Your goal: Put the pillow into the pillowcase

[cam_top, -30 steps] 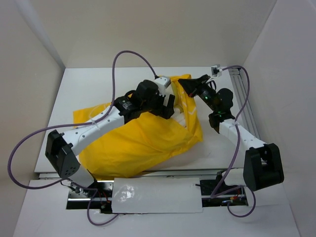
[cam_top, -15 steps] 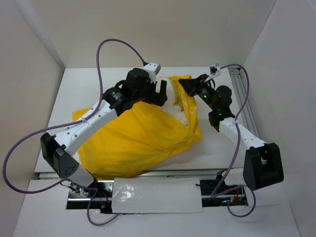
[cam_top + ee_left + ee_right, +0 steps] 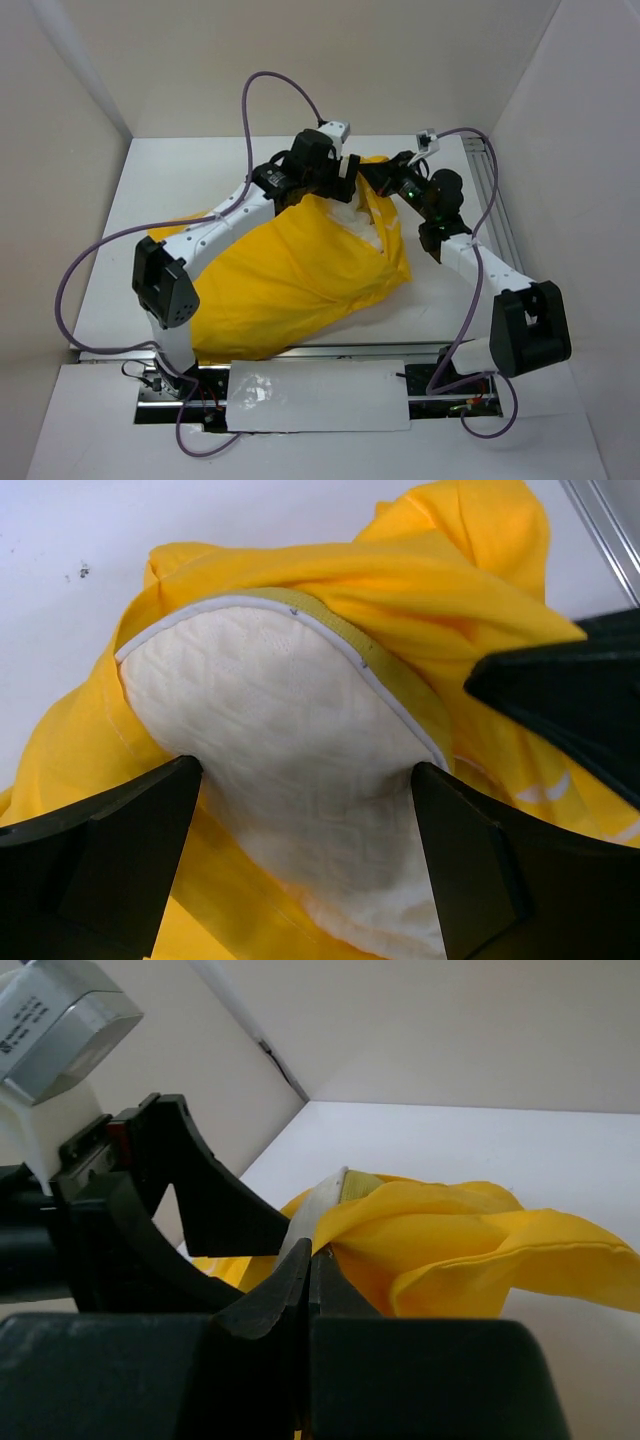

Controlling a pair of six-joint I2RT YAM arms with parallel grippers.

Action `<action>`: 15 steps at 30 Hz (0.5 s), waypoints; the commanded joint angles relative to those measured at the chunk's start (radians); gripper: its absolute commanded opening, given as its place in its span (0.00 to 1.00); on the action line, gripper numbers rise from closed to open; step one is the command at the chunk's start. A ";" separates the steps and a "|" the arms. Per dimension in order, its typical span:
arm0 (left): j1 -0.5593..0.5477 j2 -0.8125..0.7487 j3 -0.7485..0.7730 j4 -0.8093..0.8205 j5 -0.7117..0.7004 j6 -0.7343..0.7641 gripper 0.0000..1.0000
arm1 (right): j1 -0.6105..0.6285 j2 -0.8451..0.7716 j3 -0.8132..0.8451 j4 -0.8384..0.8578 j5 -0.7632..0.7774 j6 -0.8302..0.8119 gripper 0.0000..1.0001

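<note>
The yellow pillowcase (image 3: 285, 275) lies bunched across the table, its opening at the back right. The cream-white pillow (image 3: 356, 214) sticks out of that opening; most of it is hidden inside. In the left wrist view the pillow's (image 3: 270, 720) rounded end with yellow piping shows, wrapped by the pillowcase (image 3: 460, 570). My left gripper (image 3: 347, 180) is open, with its fingers (image 3: 110, 860) on either side of the pillow's end. My right gripper (image 3: 376, 180) is shut on the pillowcase's (image 3: 470, 1240) edge at the opening, holding it up beside the pillow's edge (image 3: 322, 1203).
A metal rail (image 3: 492, 190) runs along the table's right side. White walls enclose the table on the left, back and right. Purple cables loop above both arms. A white plate (image 3: 320, 395) lies at the front edge. The left gripper's body (image 3: 150, 1210) is close beside my right fingers.
My left gripper has moved back, up to the pillowcase's opening, and its arm has swung round. The right gripper has stayed almost still, holding the edge.
</note>
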 commanded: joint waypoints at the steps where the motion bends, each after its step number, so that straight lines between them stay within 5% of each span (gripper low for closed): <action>1: 0.002 0.085 0.058 0.040 -0.048 0.040 1.00 | 0.020 -0.008 0.093 0.113 -0.054 0.008 0.00; 3: -0.010 0.141 0.072 0.040 -0.039 0.040 0.86 | 0.020 -0.008 0.104 0.113 -0.066 0.030 0.00; 4: -0.010 0.158 0.081 0.040 -0.029 0.040 0.69 | 0.020 -0.008 0.104 0.126 -0.067 0.030 0.00; 5: -0.010 0.175 0.081 0.040 -0.016 0.031 0.02 | 0.020 -0.008 0.104 0.127 -0.067 0.030 0.00; 9: -0.010 0.171 -0.063 0.104 -0.025 0.013 0.00 | 0.020 -0.045 0.116 0.082 0.037 -0.002 0.00; 15: -0.010 -0.036 -0.512 0.228 -0.008 -0.024 0.00 | 0.000 -0.031 0.191 0.096 0.220 -0.032 0.00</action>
